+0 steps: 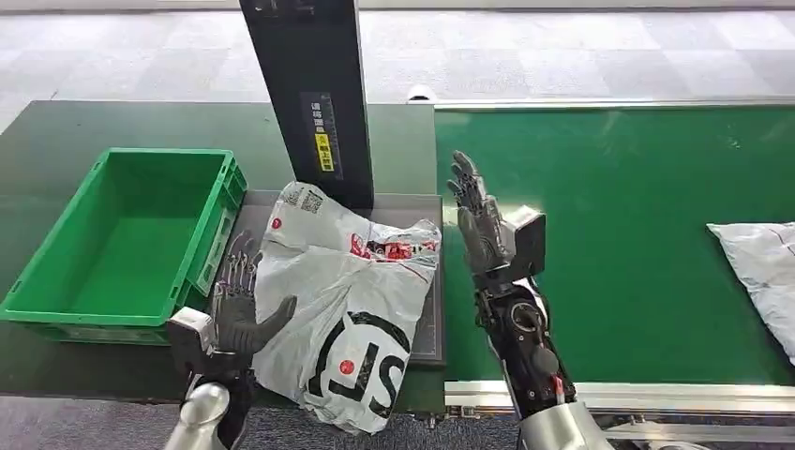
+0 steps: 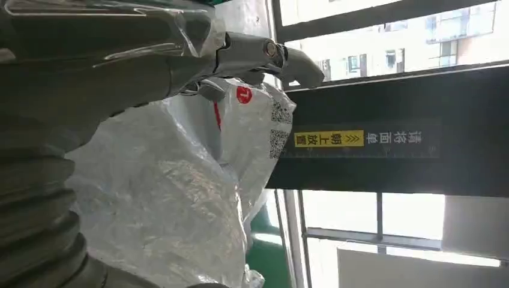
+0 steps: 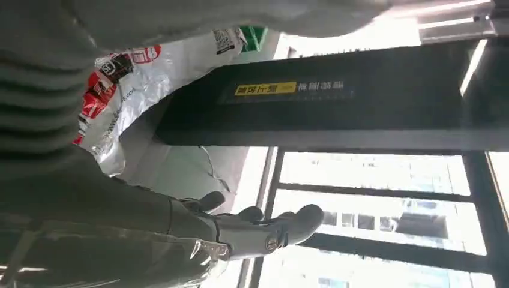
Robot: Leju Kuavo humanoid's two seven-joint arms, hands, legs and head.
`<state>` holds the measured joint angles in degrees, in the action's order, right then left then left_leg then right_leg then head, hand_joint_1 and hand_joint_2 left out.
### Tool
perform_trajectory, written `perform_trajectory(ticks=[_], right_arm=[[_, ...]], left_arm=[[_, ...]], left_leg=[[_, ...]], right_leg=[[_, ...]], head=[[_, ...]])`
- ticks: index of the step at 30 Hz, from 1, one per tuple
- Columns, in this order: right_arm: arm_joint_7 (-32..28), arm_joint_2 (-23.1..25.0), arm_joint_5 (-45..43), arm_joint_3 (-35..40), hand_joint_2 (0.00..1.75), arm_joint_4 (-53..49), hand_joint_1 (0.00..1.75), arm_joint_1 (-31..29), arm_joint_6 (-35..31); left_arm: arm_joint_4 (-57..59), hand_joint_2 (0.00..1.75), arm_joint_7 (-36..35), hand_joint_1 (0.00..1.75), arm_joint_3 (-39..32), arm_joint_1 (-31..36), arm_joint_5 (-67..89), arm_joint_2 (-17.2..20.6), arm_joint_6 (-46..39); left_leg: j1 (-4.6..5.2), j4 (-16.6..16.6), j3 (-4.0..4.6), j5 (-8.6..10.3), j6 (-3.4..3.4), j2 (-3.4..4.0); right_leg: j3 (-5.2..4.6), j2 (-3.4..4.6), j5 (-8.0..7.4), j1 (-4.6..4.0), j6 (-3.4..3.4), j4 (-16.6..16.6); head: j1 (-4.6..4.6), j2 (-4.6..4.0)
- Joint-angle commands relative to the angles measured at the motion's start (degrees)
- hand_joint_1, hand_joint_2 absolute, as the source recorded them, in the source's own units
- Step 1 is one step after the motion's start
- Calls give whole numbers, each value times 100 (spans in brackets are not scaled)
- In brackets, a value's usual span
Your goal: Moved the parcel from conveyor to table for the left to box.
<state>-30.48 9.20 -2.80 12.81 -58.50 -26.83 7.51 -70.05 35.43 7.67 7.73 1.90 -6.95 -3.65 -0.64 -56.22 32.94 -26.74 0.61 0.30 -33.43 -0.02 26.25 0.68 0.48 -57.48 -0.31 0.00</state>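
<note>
Conveyor (image 1: 619,234): broad green belt, silver rail along the near edge, taking up the robot's right side. Table (image 1: 56,150): dark green, on the left, butting against the belt.

Black post (image 1: 314,94) rises from the back of a grey platform (image 1: 427,319) on the table; a yellow label sits on its face.

Green box (image 1: 127,234): open-topped crate on the table, left of the platform, nothing visible inside.

Parcel (image 1: 342,309): white-grey plastic mailer with big black lettering, red print and a code patch near its far end. It lies crumpled on the platform between the two hands, its near end hanging past the table edge, its far corner up against the foot of the post. The box is just beside its left edge.

Second parcel (image 1: 761,272): pale bag on the belt at the far right, well apart from everything else.

Right hand (image 1: 478,220): raised over the seam between table and belt, just right of the parcel, fingers straight and apart, holding nothing.

Left hand (image 1: 239,305): at the parcel's left edge, fingers up and spread, thumb reaching toward the plastic. Left wrist view has the bag right against the hand; whether it is actually touching, I cannot tell. No grasp.
</note>
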Motion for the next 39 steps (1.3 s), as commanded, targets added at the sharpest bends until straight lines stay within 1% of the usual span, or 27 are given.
perform_trajectory(ticks=[1,2,3,4,5,6,7,8,9,10,11,12,13,14,15,20,21,27,28,29,30,32,33,35,36,38,39], right_arm=[[693,-285,-108,-411,0,-737,0,507,-1049],[740,-264,-222,-456,0,-800,0,554,-1055],[699,-282,-415,-497,0,-864,0,604,-909],[699,-282,-415,-497,0,-864,0,604,-909],[387,-389,-783,-429,0,-919,0,623,-322],[391,-403,-784,-476,0,-856,0,622,-383],[714,-415,-919,-500,0,-799,0,641,-289],[1201,-458,-1148,-500,0,-775,0,710,-78],[1026,-568,-936,-452,0,-848,0,750,-104],[1024,-593,-942,-476,0,-852,0,744,-104],[938,-666,-697,-450,0,-912,0,746,-212],[953,-640,-792,-625,0,-1008,0,807,-164],[1184,-579,-1158,-848,0,-1049,0,881,37],[1245,-595,-1220,-874,0,-1030,0,905,102],[1066,-613,-1015,-914,0,-1029,0,920,-3],[1057,-602,-1004,-927,0,-1017,0,912,3],[1057,-602,-1004,-927,0,-1017,0,912,3],[1047,-571,-903,-959,0,-1035,0,952,-81],[1467,-625,-974,-882,0,-942,0,1012,195],[1488,-632,-960,-885,0,-913,0,1079,262],[1340,-721,-412,-746,0,-904,0,1146,23],[866,-759,23,-770,0,-1029,0,1186,97],[761,-758,756,-797,0,-1201,0,1220,-465],[954,-659,985,-955,0,-1453,0,1302,-518],[1093,-626,1349,-1054,0,-1594,0,1388,-862],[1092,-640,1344,-1112,0,-1693,0,1464,-853],[1192,-619,1567,-1208,175,-1787,0,1552,-1040]], left_arm=[[-18,175,-51,0,-194,-107,59,1,-55],[0,175,-62,0,-189,-97,72,-5,-63],[16,175,-60,0,-190,-87,68,-6,-60],[16,175,-60,0,-190,-87,68,-6,-60],[96,175,-44,0,-173,-27,78,1,-49],[122,175,-27,0,-183,-2,82,-2,-64],[89,175,-15,0,-213,-30,82,0,-88],[-14,175,-13,0,-269,-126,90,9,-122],[-112,175,-18,0,-326,-224,98,7,-124],[-111,175,-18,0,-333,-245,98,14,-124],[-171,175,-17,0,-353,-293,114,11,-128],[-272,175,-15,0,-386,-371,136,-4,-127],[-372,175,-19,0,-423,-452,158,-23,-125],[-388,175,-21,0,-431,-476,164,-24,-123],[-433,175,-36,0,-468,-509,189,-39,-123],[-412,175,-38,0,-474,-487,193,-43,-120],[-412,175,-38,0,-474,-487,193,-43,-120],[-416,175,-54,0,-490,-492,220,-46,-132],[-466,175,-63,0,-518,-535,224,-38,-132],[-516,175,-65,0,-546,-583,216,-23,-129],[-551,175,-84,0,-555,-628,238,-2,-124],[-588,175,-85,0,-543,-670,282,6,-82],[-683,175,-81,0,-552,-732,300,-25,-55],[-832,175,-98,0,-570,-811,330,-80,-26],[-856,175,-167,0,-585,-812,365,-105,-2],[-836,175,-177,0,-587,-782,370,-114,2],[-794,175,-201,0,-582,-759,392,-106,18]], left_leg=[[-2,7,-13,-1,-4,-11],[-1,4,-6,-1,-3,-9],[0,4,-5,0,-2,-8],[-1,6,-8,1,-3,-13],[-2,10,-12,2,-5,-20],[1,4,-4,0,-3,-10],[-2,4,-7,-1,-4,-7],[1,6,-8,0,-4,-8],[0,6,-9,-1,-2,-3],[-1,9,-15,-2,-3,-7],[-2,8,-14,-2,-3,-6],[1,6,-12,-3,-4,-4],[0,6,-12,-3,-5,-6],[2,6,-8,-3,-5,-4],[1,4,-7,-3,-4,-2],[0,10,-17,-3,-6,-7],[0,3,-4,-3,-3,0],[1,4,-8,-3,-3,1],[1,4,-6,-2,-3,0],[-1,6,-11,-4,-5,0],[-1,7,-13,-5,-4,1],[-2,10,-18,-6,-4,0],[0,7,-12,-5,-4,-1],[0,10,-21,-9,-7,-5],[1,1,-1,-6,-3,1],[1,3,-6,-6,-4,-5],[1,4,-6,-5,-3,-8]], right_leg=[[19,-10,2,-3,-2,11],[12,-9,2,-1,-1,6],[9,-9,1,-1,-1,5],[15,-14,2,-2,-2,9],[22,-19,2,-3,-3,14],[9,-9,2,1,-1,4],[12,-7,1,-3,-2,8],[13,-10,2,0,-1,8],[12,-7,2,0,-1,8],[19,-10,3,-2,-2,11],[18,-8,2,-2,-1,12],[15,-5,2,0,0,8],[17,-7,3,-1,0,10],[12,-5,3,1,0,7],[10,-3,2,0,0,6],[22,-6,3,-1,-3,13],[6,-1,1,0,-2,5],[9,0,1,1,-1,5],[7,-1,1,1,-1,4],[13,0,1,-1,-2,10],[16,0,2,-2,-1,11],[21,-1,3,-3,-1,14],[15,-2,4,-1,-1,9],[26,-4,8,-1,-2,15],[2,2,4,1,-1,3],[10,-5,5,0,-1,5],[10,-8,6,1,-1,6]], head=[[0,0],[0,-2],[-2,0],[0,-2],[0,0],[0,-2],[0,-2],[0,0],[0,-2],[-2,0],[-2,0],[0,0],[0,-2],[0,-2],[-2,0],[0,-2],[0,0],[-2,0],[0,-2],[0,-2],[0,-2],[-2,-2],[0,-2],[0,0],[-2,0],[0,-2],[0,-2]])
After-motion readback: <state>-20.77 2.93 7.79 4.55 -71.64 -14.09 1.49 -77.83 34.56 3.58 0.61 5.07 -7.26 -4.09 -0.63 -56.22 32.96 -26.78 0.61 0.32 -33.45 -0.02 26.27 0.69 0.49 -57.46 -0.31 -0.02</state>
